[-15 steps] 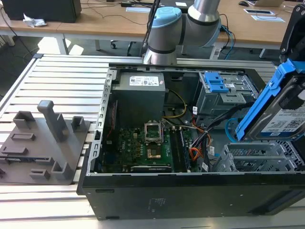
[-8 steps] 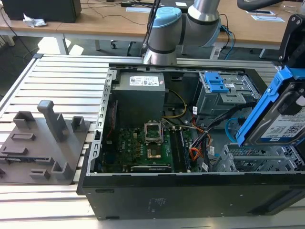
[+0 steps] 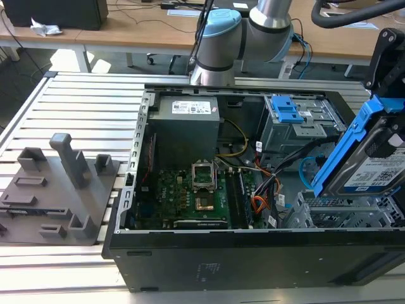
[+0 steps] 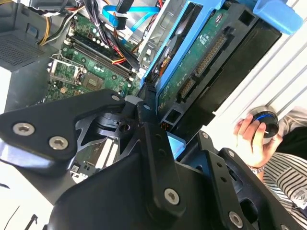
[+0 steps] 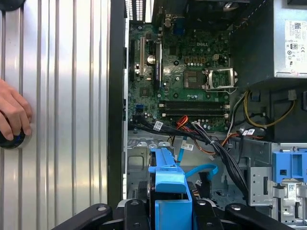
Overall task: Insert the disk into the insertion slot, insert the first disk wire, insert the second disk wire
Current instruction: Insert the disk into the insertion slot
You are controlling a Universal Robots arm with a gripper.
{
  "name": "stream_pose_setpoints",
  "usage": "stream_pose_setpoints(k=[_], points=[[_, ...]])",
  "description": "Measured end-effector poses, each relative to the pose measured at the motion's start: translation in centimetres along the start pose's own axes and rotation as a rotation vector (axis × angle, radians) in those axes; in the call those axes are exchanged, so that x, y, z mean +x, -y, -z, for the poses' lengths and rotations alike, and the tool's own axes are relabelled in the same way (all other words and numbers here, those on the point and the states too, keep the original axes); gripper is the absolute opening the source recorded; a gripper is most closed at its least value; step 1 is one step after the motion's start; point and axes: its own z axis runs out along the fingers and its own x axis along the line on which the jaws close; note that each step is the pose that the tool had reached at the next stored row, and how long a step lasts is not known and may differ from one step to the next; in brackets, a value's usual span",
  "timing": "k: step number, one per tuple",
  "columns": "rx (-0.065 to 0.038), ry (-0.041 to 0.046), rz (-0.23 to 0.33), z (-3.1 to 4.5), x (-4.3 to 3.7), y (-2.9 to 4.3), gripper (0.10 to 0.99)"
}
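Note:
My gripper (image 3: 387,120) is shut on the disk (image 3: 370,168), a hard drive with a white label in a bright blue carrier. It hangs tilted above the case's near corner on the exterior view's right. Just below it lies the insertion slot (image 3: 335,212), a silver perforated cage. The first wrist view has the blue carrier (image 5: 168,182) between my black fingers (image 5: 136,211), over the cage (image 5: 139,153). The second wrist view gives the disk's green underside (image 4: 206,52). A light blue cable (image 3: 309,168) and a black wire bundle (image 5: 216,148) lie loose beside the cage.
The open black case (image 3: 190,253) holds a motherboard (image 3: 190,193), a power supply (image 3: 186,117) and a taller grey cage with a blue latch (image 3: 288,114). A grey fixture (image 3: 57,190) stands on the slatted table at the exterior view's left. A person's hand (image 5: 12,115) rests on a knob.

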Motion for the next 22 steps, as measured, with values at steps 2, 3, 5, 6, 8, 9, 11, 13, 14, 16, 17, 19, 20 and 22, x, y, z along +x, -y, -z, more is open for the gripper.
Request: stream_pose_setpoints(k=[2,3,5,6,8,9,11,13,14,16,17,19,20,22], points=[[0.000,0.0001,0.000,-0.14,0.01,0.01,0.365],[0.000,0.0001,0.000,-0.23,0.01,0.01,0.365],[0.000,0.0001,0.000,-0.37,0.02,0.01,0.365],[0.000,0.0001,0.000,-0.44,0.02,0.02,0.365],[0.000,0.0001,0.000,-0.56,0.02,0.02,0.365],[0.000,0.0001,0.000,-0.66,0.03,0.03,0.365],[0.000,0.0001,0.000,-0.87,0.04,0.04,0.365],[0.000,0.0000,0.000,-1.02,0.04,0.04,0.365],[0.000,0.0000,0.000,-1.14,0.05,0.05,0.365],[0.000,0.0001,0.000,-1.36,0.06,0.06,0.365],[0.000,0.0001,0.000,-1.44,0.06,0.06,0.365],[0.000,0.0001,0.000,-1.59,0.06,0.07,0.365],[0.000,0.0001,0.000,-1.65,0.07,0.07,0.365],[0.000,0.0001,0.000,-1.86,0.07,0.08,0.365]])
